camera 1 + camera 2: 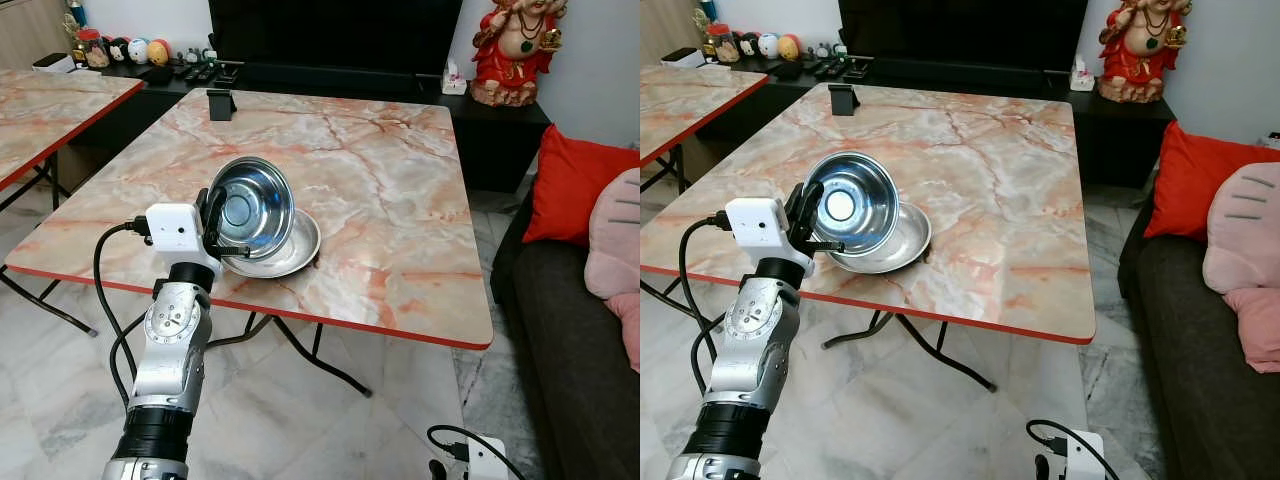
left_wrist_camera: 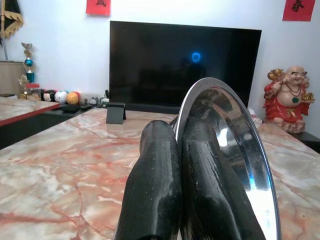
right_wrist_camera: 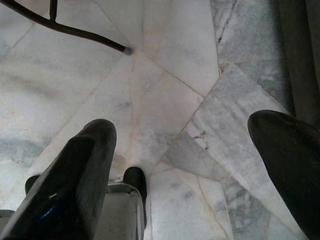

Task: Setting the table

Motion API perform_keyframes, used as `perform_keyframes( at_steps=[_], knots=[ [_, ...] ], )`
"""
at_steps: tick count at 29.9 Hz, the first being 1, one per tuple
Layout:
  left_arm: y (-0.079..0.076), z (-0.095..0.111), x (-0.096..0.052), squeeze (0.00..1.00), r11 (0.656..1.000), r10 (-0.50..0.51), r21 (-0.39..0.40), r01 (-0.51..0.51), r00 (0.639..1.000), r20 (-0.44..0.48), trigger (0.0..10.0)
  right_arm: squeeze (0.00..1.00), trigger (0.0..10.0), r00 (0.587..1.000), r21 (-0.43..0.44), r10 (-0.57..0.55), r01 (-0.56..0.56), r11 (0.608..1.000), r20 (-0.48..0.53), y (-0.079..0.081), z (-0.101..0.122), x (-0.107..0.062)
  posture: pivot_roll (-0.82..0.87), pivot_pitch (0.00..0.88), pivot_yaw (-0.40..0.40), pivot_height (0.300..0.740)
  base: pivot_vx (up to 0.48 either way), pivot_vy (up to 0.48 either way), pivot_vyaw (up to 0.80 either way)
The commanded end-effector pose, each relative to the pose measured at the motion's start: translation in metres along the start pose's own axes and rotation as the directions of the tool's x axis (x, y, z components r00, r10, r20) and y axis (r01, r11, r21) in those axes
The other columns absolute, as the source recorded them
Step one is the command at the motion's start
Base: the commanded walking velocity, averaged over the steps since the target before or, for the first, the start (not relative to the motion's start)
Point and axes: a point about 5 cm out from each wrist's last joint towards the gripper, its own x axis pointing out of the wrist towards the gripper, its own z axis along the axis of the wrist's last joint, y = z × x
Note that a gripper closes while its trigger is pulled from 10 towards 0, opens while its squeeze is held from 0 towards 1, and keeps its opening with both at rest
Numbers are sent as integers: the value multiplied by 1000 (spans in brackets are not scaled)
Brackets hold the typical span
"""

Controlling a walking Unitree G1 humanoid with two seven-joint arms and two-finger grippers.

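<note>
Fig.: left gripper w/ steel bowl, seen from the head cameras. We take the plate as landmark. It lies flat on the marble table, close to the near red edge. The bowl is tilted steeply, mouth toward us, its low rim just above or touching the plate's near-left part; we cannot tell which. The jaws are pinching the bowl's rim, one finger outside the wall, the other inside (left wrist view). We judge a rim pinch is used because the thin wall offers no other hold, and the tilt follows from the wrist's angle.

Step in hand, as we read it: seating the bowl on the plate to form one place setting. Next it would need levelling over the plate's centre before release; let go while tilted, it could roll off toward the edge.

Beyond the plate, at the table's far-left part, stands a small black stand. The right gripper hangs idle over the floor, well apart from the plate, jaws spread w/ nothing between.
</note>
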Motion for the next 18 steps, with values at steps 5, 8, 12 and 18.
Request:
perform_keyframes(
  at_steps=[5, 8, 12, 18],
  knots=[
    [-1, 7, 6, 0, 1000, 2, -14, -2, 1000, 22, 10000, 0, 10000, 1000, 2, 7, -7, 1000, -9, 1, 0, 0, -31, 0, -23, 740, 293, 0, 0],
    [-1, 8, 7, 0, 1000, 0, -15, 1, 1000, 25, 10000, 0, 10000, 1000, 2, 11, -11, 1000, -10, 1, -1, 0, -31, 0, -23, 740, 306, 0, 0],
    [-1, 8, 7, 0, 1000, -2, -14, 3, 1000, 27, 10000, 0, 10000, 1000, 3, 12, -12, 1000, -10, 1, -1, 0, -31, 0, -23, 740, 313, 0, 0],
    [-3, 8, 7, 0, 1000, -9, -16, 9, 1000, 28, 10000, 0, 10000, 1000, 2, 13, -13, 1000, -11, 1, -1, 0, -30, 0, -23, 740, 317, 0, 0]
  ],
)
